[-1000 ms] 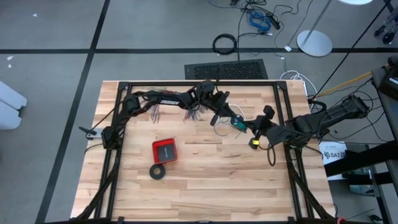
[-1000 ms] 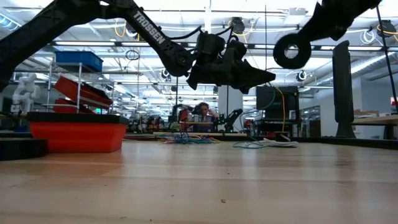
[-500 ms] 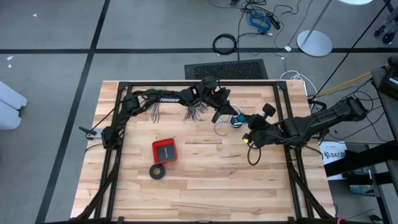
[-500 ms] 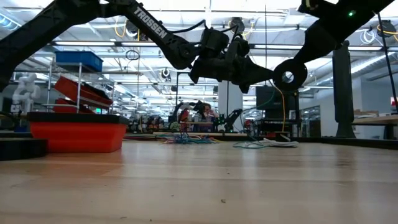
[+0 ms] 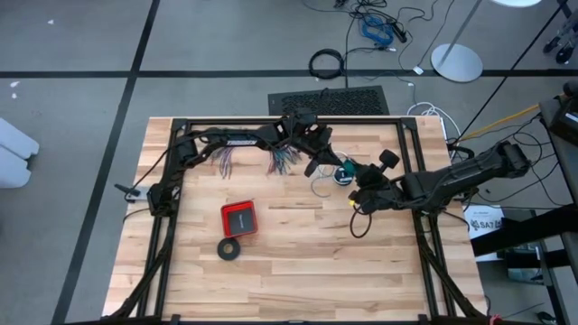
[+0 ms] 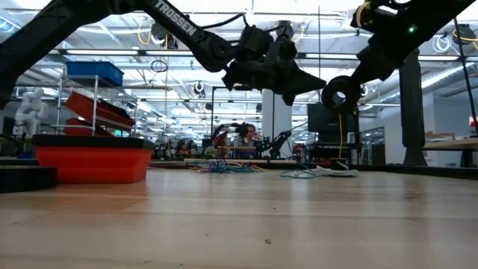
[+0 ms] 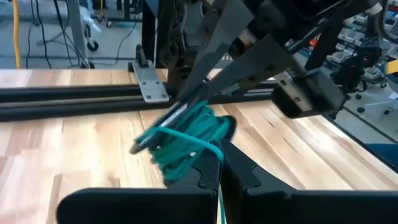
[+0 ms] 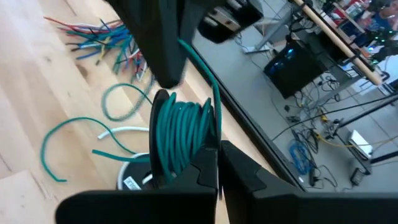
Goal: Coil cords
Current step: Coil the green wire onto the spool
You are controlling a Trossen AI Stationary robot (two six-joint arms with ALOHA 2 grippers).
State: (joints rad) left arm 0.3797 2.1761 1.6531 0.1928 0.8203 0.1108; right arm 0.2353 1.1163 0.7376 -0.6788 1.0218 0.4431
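Gripping one springy, lightweight teal-green wire coil [image 8: 182, 134] near the desk's far edge, left gripper [image 7: 211, 163] and right gripper [image 8: 214, 163] both stay clenched; the right one pinches the spool's thin rim.

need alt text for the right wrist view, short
A small coil of teal-green wire is pinched in the right tool, held above a light wooden table. A loose teal strand, a white cord and a fan of many-coloured wires lie on the table below, with the other dark arm close behind the coil.
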